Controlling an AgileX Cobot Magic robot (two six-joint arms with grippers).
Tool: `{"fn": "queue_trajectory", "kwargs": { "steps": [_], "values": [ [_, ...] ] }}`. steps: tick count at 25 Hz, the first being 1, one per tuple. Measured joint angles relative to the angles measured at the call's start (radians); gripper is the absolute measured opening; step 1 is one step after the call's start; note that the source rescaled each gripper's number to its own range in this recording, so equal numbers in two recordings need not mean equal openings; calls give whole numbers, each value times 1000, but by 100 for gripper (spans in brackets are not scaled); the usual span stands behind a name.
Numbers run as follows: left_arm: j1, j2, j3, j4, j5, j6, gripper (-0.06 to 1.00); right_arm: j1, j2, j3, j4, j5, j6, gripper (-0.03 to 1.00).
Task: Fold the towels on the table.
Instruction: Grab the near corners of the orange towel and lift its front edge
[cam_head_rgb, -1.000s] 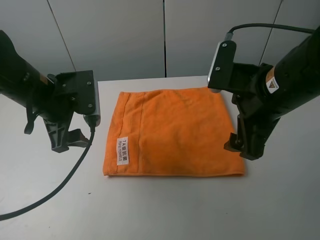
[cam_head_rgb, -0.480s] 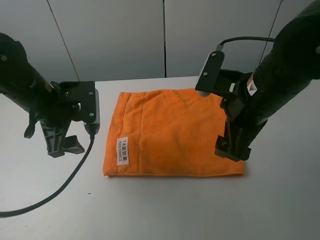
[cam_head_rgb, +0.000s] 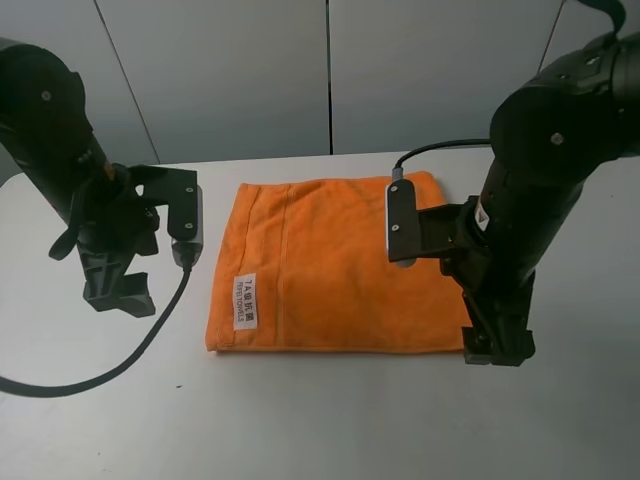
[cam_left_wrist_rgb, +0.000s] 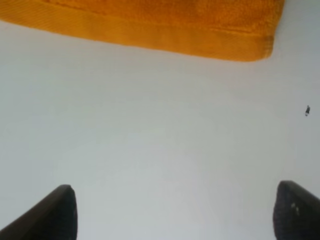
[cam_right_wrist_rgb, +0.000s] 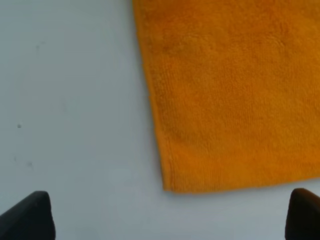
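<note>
The towel (cam_head_rgb: 345, 265) lies flat on the tabletop (cam_head_rgb: 320, 425), the left pincer (cam_head_rgb: 118, 298) and right pincer (cam_head_rgb: 497, 348) both gaping empty beside it, so folding looks unstarted

**Grey Panelled Wall and a Few Dark Specks**

A pale grey wall (cam_head_rgb: 230, 80) stood behind the far edge of the table (cam_head_rgb: 300, 430) and filled the upper part of the exterior high view. It was built of flat, plain panels. A thin dark seam (cam_head_rgb: 329, 80) ran straight up and down near the middle. A second seam (cam_head_rgb: 123, 80) slanted across the left part, and a third seam (cam_head_rgb: 556, 22) showed at the upper right, partly hidden. In the left wrist view a small dark speck (cam_left_wrist_rgb: 307, 110) lay on the bare white surface. The right wrist view showed another tiny speck (cam_right_wrist_rgb: 19, 126) with fainter marks (cam_right_wrist_rgb: 29, 164) near it; what they were could not be told.
</note>
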Motion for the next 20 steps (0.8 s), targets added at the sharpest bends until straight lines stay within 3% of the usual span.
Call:
{"fn": "queue_trajectory", "kwargs": {
  "steps": [4,10,17,20],
  "values": [
    [0,25,0,-45,-24,110,100,0,15,0,18,-69,-68,100],
    [0,105,0,-67,-71,147,100,0,68,0,10,-142,-78,100],
    [0,126,0,-187,-90,236,100,0,69,0,6,-159,-95,100],
    [0,144,0,-202,-95,257,100,0,71,0,6,-159,-99,100]
  ]
}}
